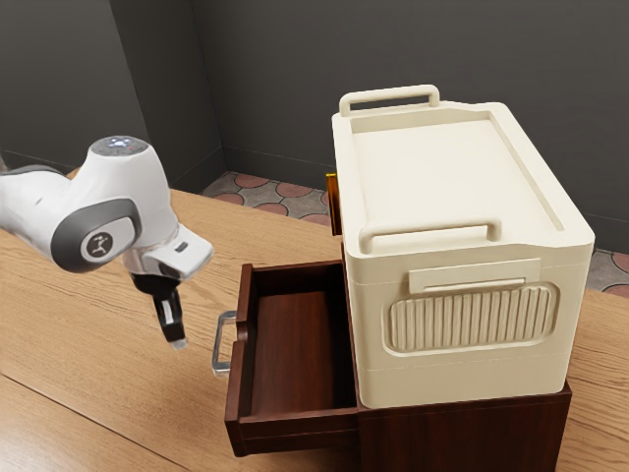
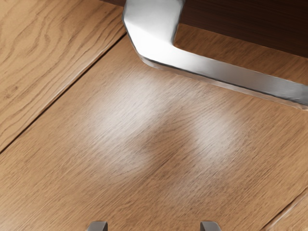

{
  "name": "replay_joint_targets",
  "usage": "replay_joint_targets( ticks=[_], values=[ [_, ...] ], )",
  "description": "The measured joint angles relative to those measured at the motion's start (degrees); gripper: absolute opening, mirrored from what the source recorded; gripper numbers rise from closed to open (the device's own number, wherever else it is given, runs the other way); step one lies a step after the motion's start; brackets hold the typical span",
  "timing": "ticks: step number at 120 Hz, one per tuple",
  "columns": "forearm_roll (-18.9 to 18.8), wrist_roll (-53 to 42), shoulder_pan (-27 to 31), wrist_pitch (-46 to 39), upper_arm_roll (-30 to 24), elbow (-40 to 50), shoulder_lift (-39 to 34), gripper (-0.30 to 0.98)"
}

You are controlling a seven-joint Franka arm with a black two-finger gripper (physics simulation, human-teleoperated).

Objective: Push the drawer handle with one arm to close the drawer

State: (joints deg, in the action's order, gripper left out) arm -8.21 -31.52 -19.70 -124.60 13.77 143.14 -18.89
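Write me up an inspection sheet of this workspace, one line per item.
Surface: wooden table, light brown, with seams between boards.
Job's things: drawer pulled out of its dark wooden cabinet; metal handle on the drawer's front.
Clutter: cream box with two raised grips, on top of the cabinet; amber piece beyond it, partly hidden, kind unclear.
Gripper: black gripper open, in front of the handle and apart from it.
Cables: nothing seen.
Surroundings: dark grey wall; patterned tile floor beyond the table.
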Motion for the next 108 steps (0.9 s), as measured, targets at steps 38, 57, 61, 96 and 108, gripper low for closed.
replay_joint_targets(
  ticks=[38,57,61,96,108],
  values=[
    [3.79,-3.10,0.01,2.68,-2.75,0.28,-3.17,0.15],
    [3.90,-4.87,0.00,6.78,-3.66,0.71,-4.51,0.14],
    [3.90,-5.19,0.00,7.28,-3.82,0.77,-4.34,0.14],
    [4.31,-7.59,0.02,6.21,-4.30,-1.64,0.39,0.05],
    [4.94,-8.24,0.01,5.29,-5.01,-4.32,3.81,0.04]
  ],
)
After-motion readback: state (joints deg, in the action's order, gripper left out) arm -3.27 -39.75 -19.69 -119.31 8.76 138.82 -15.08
